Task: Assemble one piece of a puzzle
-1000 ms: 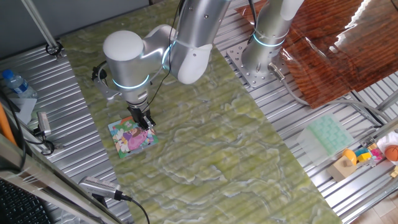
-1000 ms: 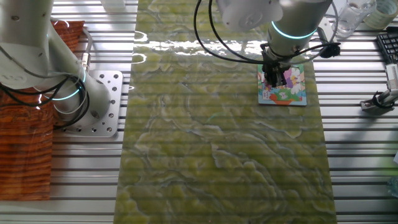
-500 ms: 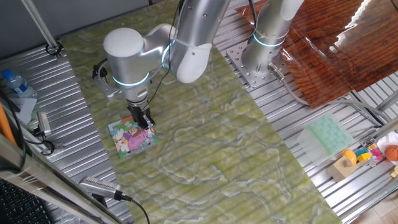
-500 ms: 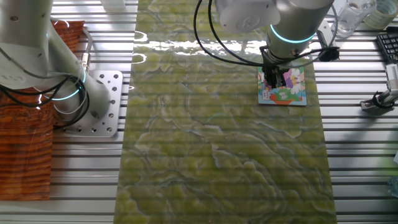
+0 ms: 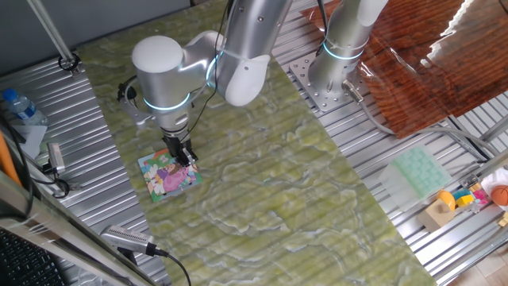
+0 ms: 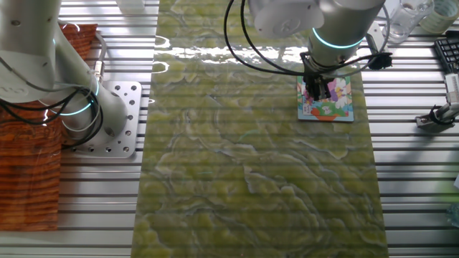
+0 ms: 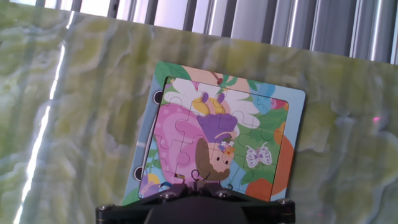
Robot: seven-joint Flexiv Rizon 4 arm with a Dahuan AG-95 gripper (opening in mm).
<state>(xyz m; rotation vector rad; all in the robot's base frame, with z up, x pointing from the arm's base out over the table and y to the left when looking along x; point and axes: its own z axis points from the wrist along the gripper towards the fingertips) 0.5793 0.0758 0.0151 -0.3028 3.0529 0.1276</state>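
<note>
One fixed view: your gripper (image 5: 187,161) stands down on the puzzle (image 5: 167,176) at the green mat's (image 5: 262,183) edge.

Other fixed view: fingertips touch the board's left side.

Hand view: picture looks filled; the piece indistinguishable, finger opening can't be judged.

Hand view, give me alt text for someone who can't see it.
A square puzzle with a teal border lies flat on a green marbled mat, showing a cartoon girl in pink with flowers and a butterfly. The dark body of the tool fills the bottom edge, just over the puzzle's near side. Metal slats run along the top.
</note>
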